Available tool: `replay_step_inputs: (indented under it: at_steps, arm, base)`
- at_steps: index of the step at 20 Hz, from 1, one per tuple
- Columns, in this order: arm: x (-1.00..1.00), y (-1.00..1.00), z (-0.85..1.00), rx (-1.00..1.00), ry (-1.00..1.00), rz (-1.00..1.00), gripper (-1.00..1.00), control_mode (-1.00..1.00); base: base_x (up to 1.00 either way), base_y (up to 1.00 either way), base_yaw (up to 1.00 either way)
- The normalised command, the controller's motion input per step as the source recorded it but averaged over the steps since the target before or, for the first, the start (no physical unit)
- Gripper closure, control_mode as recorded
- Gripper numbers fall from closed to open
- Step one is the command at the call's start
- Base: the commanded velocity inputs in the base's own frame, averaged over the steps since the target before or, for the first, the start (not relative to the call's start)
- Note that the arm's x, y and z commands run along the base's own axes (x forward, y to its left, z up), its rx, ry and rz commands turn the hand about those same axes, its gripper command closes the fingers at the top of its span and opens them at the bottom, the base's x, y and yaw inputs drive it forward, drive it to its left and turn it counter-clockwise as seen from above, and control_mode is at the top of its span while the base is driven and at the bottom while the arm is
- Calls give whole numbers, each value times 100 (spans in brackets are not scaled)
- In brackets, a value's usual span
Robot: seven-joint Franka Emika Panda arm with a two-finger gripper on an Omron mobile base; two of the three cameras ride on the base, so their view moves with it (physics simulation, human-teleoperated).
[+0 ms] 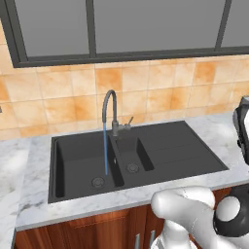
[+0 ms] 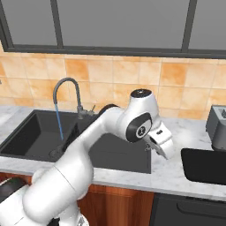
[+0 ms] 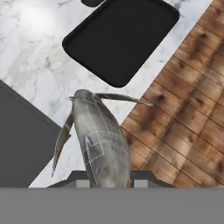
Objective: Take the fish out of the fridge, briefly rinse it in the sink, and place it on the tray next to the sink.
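- While the claw (image 3: pixel 105 183) is pinching the fish (image 3: pixel 101 140) near 1 end, we see the rest of the body stick out ahead of the fingertips, over the marble tabletop (image 3: pixel 35 65) and its front edge.
- We judge the fish light and fairly stiff, since it juts out without drooping; 2 thin fins spread from its sides and look like poor places to hold.
- Freshly rinsed, its smooth grey skin probably slides easily, so we would keep the grip across the thick middle of the body, not the tapering end or the fins.
- We cannot tell which end is clamped, head or tail, because the fingertips and the grey band cover that part.
- Ahead of the fish lies the black tray (image 3: pixel 122 39) on the tabletop, apart from it; its far corner is cut off at the top of the hand view.
- From the right base view we see the claw past the arm's wrist, held above the tabletop.
- Behind, the tap (image 1: pixel 109 109) runs a thin stream into the sink (image 1: pixel 82 165).
- Wooden floor (image 3: pixel 188 109) shows past the tabletop edge.
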Motion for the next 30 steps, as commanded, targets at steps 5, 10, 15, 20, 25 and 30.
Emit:
replay_step_inputs:
  at_steps: [5,10,15,20,25,30]
  arm:
    - [90,-93,-30,13,27,-2,100,-100]
    - [1,-29,-49,2,8,-2,100,-100]
    - [0,-89,-65,8,0,-2,100,-100]
    - [7,-68,-28,8,0,-5,100,-100]
    - [26,-65,-3,1,-1,-9,100,-100]
    - [46,-69,2,1,-8,-17,100,-100]
  base:
    - [0,0,0]
    - [0,0,0]
    - [0,0,0]
    - [0,0,0]
    - [0,0,0]
    - [0,0,0]
